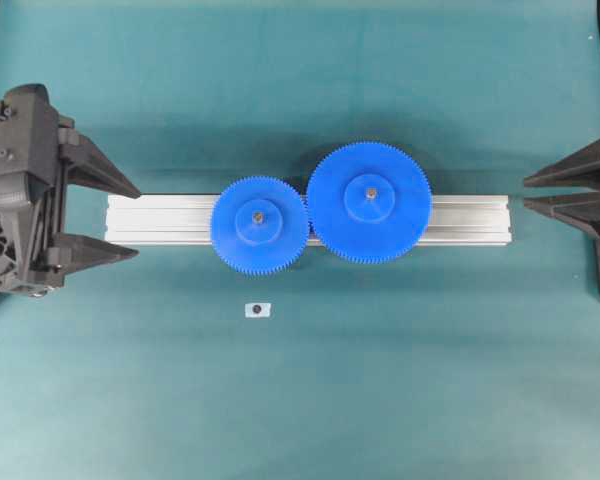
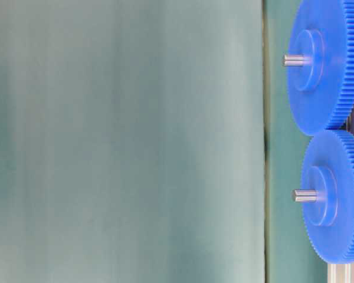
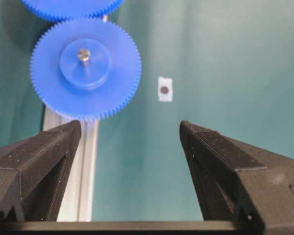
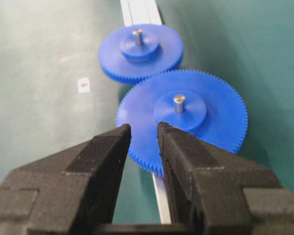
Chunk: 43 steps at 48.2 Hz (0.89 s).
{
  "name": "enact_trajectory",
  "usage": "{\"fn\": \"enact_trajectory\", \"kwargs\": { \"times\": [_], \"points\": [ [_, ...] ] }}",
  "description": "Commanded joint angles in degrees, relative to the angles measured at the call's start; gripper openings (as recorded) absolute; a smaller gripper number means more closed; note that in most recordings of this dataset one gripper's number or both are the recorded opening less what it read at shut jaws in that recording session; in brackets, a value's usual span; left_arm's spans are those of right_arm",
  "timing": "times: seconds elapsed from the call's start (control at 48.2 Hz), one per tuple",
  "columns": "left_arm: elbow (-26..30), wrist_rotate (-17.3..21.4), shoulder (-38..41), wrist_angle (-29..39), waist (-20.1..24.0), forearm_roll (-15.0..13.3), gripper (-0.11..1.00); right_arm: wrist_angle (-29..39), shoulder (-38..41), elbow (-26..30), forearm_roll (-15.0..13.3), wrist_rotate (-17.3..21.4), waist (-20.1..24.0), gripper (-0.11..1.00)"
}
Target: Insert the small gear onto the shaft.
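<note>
The small gear (image 1: pixel 259 223) sat on the silver grooved rail (image 1: pixel 160 218) that lay across the middle of the green desk (image 1: pixel 300 400), with the shaft (image 1: pixel 258 214) poking up through the centre hole of its raised hub. Its teeth met those of the larger blue gear (image 1: pixel 369 202) just beside it on the right in the overhead view, and that gear carried a metal pin (image 1: pixel 371 192) of its own through its hub. From table level both gears appeared at a slant, each with a short grey pin standing out of the hub. A small white tag with a dark dot (image 1: pixel 258 310) lay flat on the desk near the small gear, apart from the rail. The left gripper (image 1: pixel 130 220) hung off the left end of the rail with its jaws spread wide and nothing between them; its wrist camera saw the small gear and the tag ahead through the gap. The right gripper (image 1: pixel 535 192) rested off the right end of the rail, clear of both gears, its jaws drawn to a narrow gap and holding nothing.
</note>
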<state>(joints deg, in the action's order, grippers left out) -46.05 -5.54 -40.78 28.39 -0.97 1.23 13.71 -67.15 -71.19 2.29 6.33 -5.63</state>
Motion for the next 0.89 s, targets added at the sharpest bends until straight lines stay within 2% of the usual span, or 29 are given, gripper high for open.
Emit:
{"fn": "enact_trajectory", "kwargs": {
  "times": [0.0,0.87],
  "points": [
    [0.6,0.0,-0.2,-0.4,-0.1,0.1,0.82,0.0,0.4,0.7,-0.1,0.4,-0.2,0.41],
    [0.4,0.0,-0.2,-0.4,-0.2,0.1,0.82,1.1,0.4,0.7,-0.1,0.3,-0.1,0.41]
  ]
}}
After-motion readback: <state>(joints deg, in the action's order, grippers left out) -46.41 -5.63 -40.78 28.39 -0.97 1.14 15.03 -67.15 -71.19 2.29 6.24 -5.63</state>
